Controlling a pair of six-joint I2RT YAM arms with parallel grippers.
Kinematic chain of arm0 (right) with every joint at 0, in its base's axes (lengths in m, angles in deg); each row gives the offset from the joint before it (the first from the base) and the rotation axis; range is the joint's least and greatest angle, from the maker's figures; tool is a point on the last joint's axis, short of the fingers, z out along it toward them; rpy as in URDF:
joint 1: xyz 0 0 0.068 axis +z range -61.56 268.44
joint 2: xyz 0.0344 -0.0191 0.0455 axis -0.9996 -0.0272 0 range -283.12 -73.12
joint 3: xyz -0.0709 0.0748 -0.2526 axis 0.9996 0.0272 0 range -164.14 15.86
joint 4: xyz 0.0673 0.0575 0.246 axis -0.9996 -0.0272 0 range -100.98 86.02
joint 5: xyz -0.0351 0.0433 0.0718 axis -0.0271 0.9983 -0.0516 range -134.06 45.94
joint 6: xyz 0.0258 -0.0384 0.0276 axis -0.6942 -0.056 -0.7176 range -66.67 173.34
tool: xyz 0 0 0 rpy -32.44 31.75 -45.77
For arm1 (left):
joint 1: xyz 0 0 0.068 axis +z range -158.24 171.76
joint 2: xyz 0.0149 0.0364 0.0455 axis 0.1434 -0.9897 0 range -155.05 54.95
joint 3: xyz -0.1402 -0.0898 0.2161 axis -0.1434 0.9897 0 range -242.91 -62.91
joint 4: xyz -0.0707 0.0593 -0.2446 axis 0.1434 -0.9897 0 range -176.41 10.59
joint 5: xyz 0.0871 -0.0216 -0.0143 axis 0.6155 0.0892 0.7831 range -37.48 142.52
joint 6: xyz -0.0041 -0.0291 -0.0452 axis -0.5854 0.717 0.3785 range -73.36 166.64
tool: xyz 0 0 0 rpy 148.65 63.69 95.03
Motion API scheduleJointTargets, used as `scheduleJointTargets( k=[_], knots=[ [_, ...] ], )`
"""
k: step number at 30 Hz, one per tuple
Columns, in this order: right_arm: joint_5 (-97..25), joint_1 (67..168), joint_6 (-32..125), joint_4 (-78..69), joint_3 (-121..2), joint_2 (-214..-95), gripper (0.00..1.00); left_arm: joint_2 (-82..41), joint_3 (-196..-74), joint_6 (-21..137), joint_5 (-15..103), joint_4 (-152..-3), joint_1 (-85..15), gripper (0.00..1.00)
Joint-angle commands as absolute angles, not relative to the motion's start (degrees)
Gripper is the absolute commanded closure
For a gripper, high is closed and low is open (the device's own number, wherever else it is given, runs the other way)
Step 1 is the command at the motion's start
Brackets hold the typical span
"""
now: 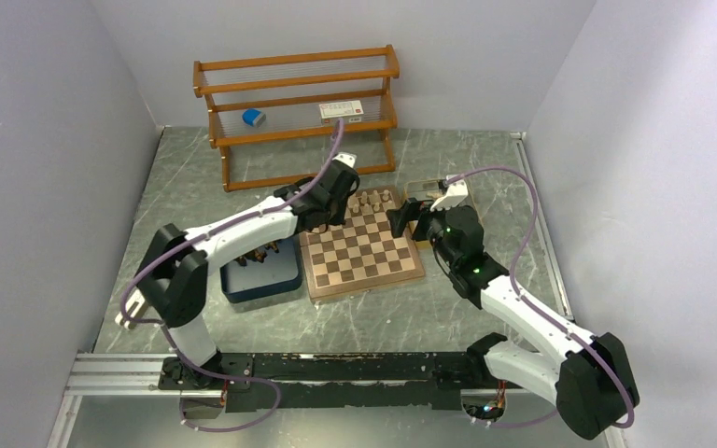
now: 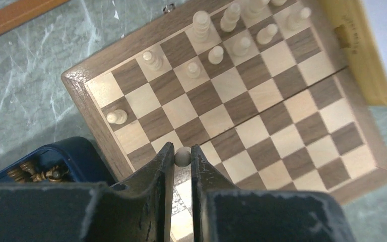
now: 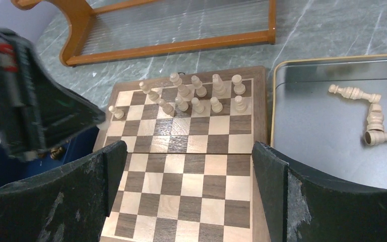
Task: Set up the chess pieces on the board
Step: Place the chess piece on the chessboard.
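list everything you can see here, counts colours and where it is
board: one, dark-brown and tan checks, middle of the table
cream pieces: about a dozen, standing on the board's two far rows
held piece: one, cream, between the left gripper's fingers
loose pieces: at least three, cream, lying in the yellow-rimmed tray
yellow-rimmed tray: one, grey floor, right of the board
navy tray: one, left of the board
dark pieces: several, brown, in the navy tray
wooden rack: one, orange-brown, far side
blue object: one, on the rack
white box: one, on the rack
table: one, grey-green marble
left gripper: one, black, shut, over the board's left edge
right gripper: one, black, open, over the board
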State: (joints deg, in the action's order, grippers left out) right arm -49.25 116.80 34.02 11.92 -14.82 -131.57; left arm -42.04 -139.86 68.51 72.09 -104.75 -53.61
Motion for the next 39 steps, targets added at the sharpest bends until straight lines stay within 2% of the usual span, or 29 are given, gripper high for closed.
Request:
scheduleJointTargets(
  k=[1,9,14,39],
  knots=[
    [-50.8,116.1,33.6,11.8,-13.8,-129.9,0.00,-46.2,-142.2,67.5,77.9,-102.1,-54.5,0.84],
    [-50.8,115.7,34.0,11.2,-13.3,-129.2,0.00,-51.5,-142.9,66.8,80.6,-98.3,-54.4,0.83],
    [-51.2,115.6,34.5,10.8,-13.4,-128.6,0.00,-53.7,-144.0,67.4,78.1,-96.6,-52.9,0.82],
    [-52.5,115.3,35.5,11.0,-13.1,-128.4,0.00,-56.4,-141.3,68.3,75.4,-90.7,-49.9,0.84]
  ],
)
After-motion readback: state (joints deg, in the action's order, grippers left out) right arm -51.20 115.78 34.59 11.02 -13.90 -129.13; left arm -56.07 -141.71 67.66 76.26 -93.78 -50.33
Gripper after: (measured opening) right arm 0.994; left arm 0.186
